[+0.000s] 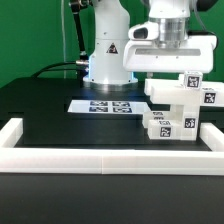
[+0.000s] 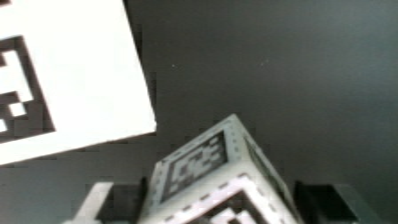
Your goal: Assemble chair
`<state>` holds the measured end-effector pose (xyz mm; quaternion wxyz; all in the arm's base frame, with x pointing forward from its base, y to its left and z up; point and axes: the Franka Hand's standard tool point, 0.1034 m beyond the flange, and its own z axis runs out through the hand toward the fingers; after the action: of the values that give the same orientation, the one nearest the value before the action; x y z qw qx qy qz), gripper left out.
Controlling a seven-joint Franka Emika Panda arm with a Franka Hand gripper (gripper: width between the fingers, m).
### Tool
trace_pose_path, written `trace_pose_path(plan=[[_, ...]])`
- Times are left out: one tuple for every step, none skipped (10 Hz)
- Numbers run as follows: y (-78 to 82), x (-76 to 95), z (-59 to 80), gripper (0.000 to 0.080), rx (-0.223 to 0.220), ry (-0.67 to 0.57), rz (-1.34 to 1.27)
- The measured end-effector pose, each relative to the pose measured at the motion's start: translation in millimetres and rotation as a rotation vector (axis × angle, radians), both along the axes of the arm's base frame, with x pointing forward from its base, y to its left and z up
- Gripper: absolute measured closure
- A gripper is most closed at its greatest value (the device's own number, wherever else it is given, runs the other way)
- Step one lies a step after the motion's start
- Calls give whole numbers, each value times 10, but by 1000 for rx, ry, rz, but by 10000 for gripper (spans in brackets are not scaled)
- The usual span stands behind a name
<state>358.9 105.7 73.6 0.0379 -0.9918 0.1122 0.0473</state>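
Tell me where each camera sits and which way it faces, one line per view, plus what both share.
Exterior view: off the arm, beyond the border rail, facing across the table and marker board toward the arm's base; the gripper hangs over the chair parts on the exterior view's right.
Wrist view: on the wrist, looking down between the fingers at a tagged chair part; a second tagged white face fills the foreground.
Shared: probably the chair parts under the gripper.

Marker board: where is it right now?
The marker board lies flat on the table in front of the arm's base, to the exterior view's left of the chair pieces.
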Motion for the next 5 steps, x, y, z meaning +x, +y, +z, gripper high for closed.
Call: trace_pose_path(plan=[[-56, 43, 20, 407, 4, -2, 2], [-91, 96, 43, 407, 1, 9, -4], [-74, 137, 157, 407, 5, 9, 15], [-69, 208, 240, 407, 12, -8, 23], [-49, 292, 277, 407, 5, -7, 29]])
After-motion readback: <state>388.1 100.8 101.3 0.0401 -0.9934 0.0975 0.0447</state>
